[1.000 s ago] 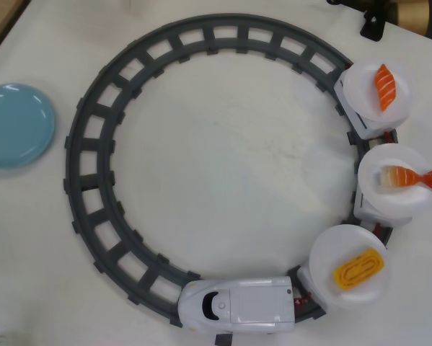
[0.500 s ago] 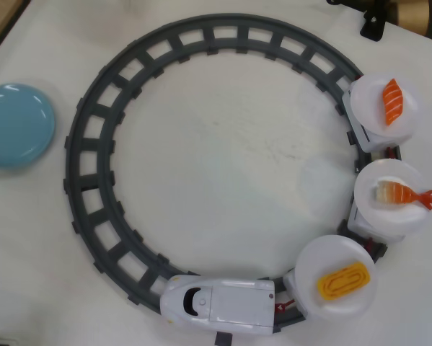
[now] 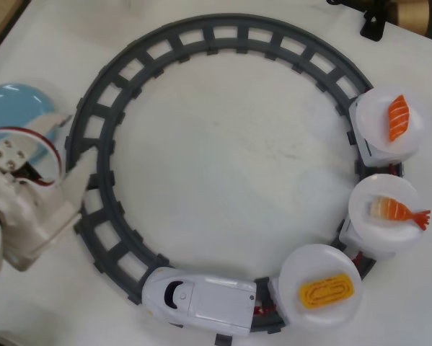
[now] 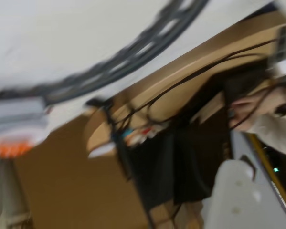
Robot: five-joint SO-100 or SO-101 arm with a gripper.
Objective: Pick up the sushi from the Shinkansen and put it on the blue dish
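The yellow-orange egg sushi (image 3: 325,293) lies on the white plate of the first car behind the Shinkansen (image 3: 199,300), at the bottom of the track in the overhead view. The blue dish (image 3: 14,104) sits at the far left, outside the track, partly covered by my arm. My gripper (image 3: 65,144) reaches in from the left edge over the dish and the track's left side, far from the sushi. Its jaws cannot be made out. The wrist view is motion-blurred and shows only a white part of the gripper, besides the track, a sushi car and clutter.
A grey circular track (image 3: 223,32) fills the table. Two more cars carry a shrimp piece (image 3: 397,210) and a salmon piece (image 3: 398,117) at the right. A black clamp (image 3: 373,25) stands at the top right. The wrist view shows the track arc (image 4: 133,52) and clutter beyond the table.
The train has rolled along the track, its nose moving left along the bottom and the cars following downward. My arm has come in from the left edge and now covers part of the blue dish.
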